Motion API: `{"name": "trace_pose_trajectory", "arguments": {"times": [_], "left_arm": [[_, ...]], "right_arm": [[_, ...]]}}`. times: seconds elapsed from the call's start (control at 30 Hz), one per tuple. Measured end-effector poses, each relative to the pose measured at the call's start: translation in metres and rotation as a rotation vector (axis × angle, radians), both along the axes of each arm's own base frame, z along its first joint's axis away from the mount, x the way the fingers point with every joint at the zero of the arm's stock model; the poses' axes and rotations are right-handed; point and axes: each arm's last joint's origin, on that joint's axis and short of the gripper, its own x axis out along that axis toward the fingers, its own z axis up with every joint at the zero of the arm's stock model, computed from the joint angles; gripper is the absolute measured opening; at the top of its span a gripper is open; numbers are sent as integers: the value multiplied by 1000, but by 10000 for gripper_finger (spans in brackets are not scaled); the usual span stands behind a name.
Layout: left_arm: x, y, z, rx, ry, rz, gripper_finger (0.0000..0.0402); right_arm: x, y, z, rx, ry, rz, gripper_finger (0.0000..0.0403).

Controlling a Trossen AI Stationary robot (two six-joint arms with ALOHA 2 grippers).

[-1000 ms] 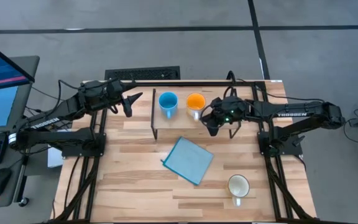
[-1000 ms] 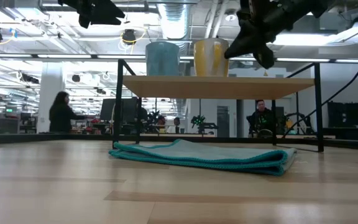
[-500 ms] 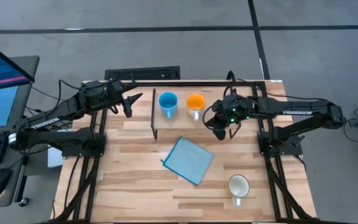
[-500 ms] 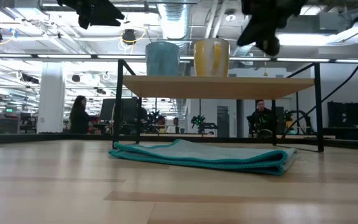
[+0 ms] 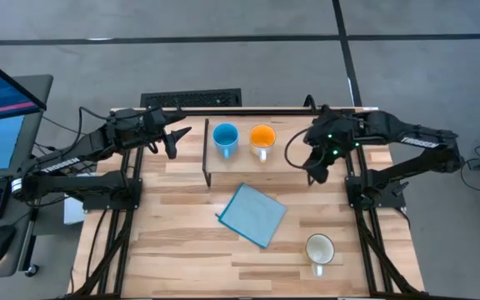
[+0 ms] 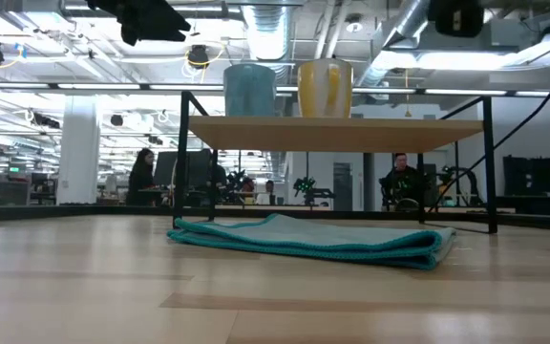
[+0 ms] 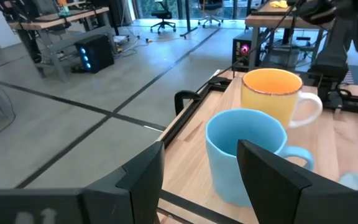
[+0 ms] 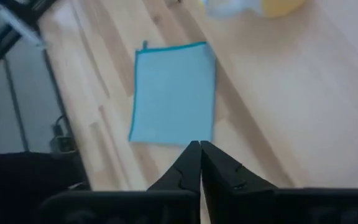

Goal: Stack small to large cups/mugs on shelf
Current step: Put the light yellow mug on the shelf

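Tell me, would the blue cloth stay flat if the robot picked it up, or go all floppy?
Probably floppy. The blue cloth lies thin on the table, and from the side its folded edge sags in soft wrinkles, so it would likely droop from a pinch. It also looks light, so a push might bunch it up rather than slide it.

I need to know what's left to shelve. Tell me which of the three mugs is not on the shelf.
The white mug. It stands on the tabletop, right of the blue cloth, while the light-blue mug and orange mug stand together on the shelf.
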Motion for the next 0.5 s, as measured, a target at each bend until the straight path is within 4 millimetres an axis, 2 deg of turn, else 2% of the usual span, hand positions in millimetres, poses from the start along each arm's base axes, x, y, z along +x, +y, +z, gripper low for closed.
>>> {"name": "trace_pose_trajectory", "arguments": {"times": [0.23, 0.5], "left_arm": [[0, 0, 0, -65, -35, 14, 195], [0, 0, 0, -88, -44, 16, 195]], "right_arm": [[-12, 4, 15, 71, -21, 44, 62], [-16, 15, 19, 160, -64, 157, 130]]}}
